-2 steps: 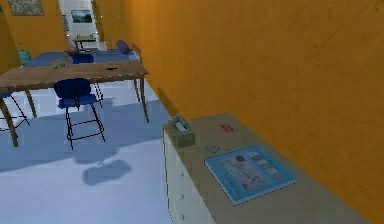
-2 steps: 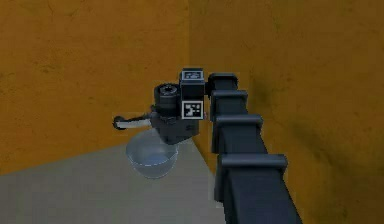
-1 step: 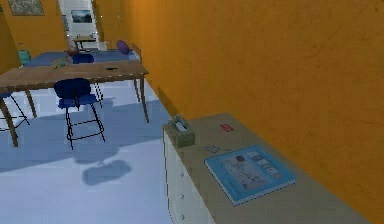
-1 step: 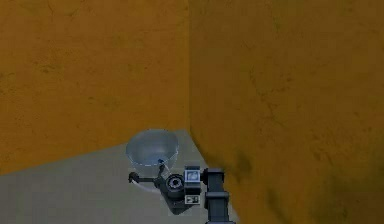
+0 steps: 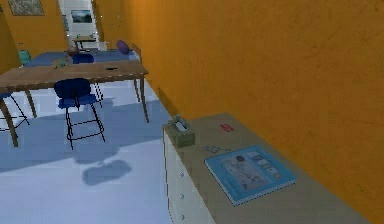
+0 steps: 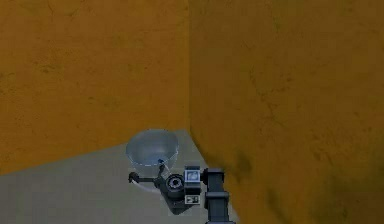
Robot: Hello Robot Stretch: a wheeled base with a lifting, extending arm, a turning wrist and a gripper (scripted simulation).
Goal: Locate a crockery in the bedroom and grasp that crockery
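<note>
Bowl (image 6: 153, 150), the clear one: where is it sitting?
It is sitting on a pale top, tucked into the corner of the orange walls. The gripper (image 6: 137, 178) is showing just below it in the arm side view. I cannot tell how the fingers are set, nor whether they are holding anything.
What is threatening the grasp?
The bowl is looking smooth and round, so I am judging an off-centre nudge could send it sliding against the wall.
Counts?
I am counting one bowl, one gripper, one arm (image 6: 216, 200). Ahead: two tables (image 5: 70, 72), one tissue box (image 5: 181, 130), one book (image 5: 250, 172), one dresser (image 5: 330, 205).
</note>
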